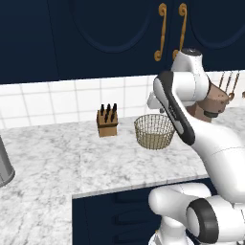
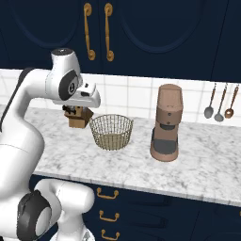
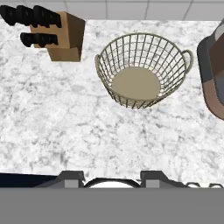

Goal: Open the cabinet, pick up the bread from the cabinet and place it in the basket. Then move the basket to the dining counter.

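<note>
The navy wall cabinet [image 1: 105, 28] [image 2: 155, 28] hangs above the worktop with both arched doors shut, their golden handles [image 2: 109, 30] side by side. No bread shows; whatever the cabinet holds is hidden behind the doors. The tan wire basket [image 1: 154, 131] [image 2: 111, 132] [image 3: 144, 72] stands empty on the marble worktop [image 3: 65, 122] near the tiled wall. My gripper [image 3: 111, 178] hangs over the worktop's front part, pointing down, short of the basket. It is open, its fingertips [image 3: 70, 177] wide apart with nothing between them. The dining counter is out of view.
A wooden knife block [image 1: 107, 122] [image 3: 57, 33] stands left of the basket. A brown coffee machine [image 2: 167, 122] stands to its right. Utensils [image 2: 219, 101] hang on the tiles at far right. A grey metal cylinder [image 1: 4, 165] sits at far left. Navy drawers [image 2: 110, 216] lie below.
</note>
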